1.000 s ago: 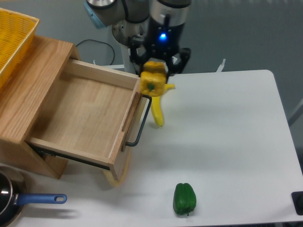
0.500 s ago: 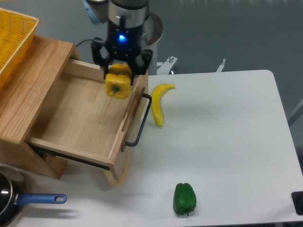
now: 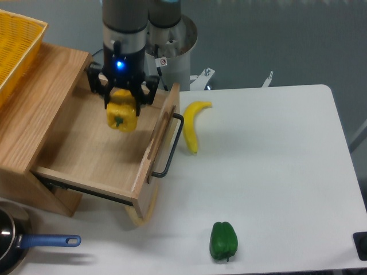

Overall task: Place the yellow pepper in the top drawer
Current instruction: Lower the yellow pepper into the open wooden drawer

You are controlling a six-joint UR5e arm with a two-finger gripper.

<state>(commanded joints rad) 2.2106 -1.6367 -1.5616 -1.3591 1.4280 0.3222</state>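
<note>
The yellow pepper (image 3: 121, 116) hangs over the middle of the open top drawer (image 3: 86, 154), stem end facing down toward the camera. My gripper (image 3: 121, 104) is shut on it from above, black fingers on either side of its top. The drawer is pulled out of the wooden cabinet, its black bar handle (image 3: 170, 146) facing the table. The drawer floor under the pepper is bare wood.
A yellow banana (image 3: 192, 124) lies on the white table just right of the drawer handle. A green pepper (image 3: 223, 240) sits near the front edge. A yellow mesh basket (image 3: 14, 46) stands on the cabinet top. A blue-handled pan (image 3: 23, 243) is at the bottom left.
The arm has carried the yellow pepper leftward from above the drawer's front corner near the banana to over the drawer's interior. The gripper stays shut on it.
</note>
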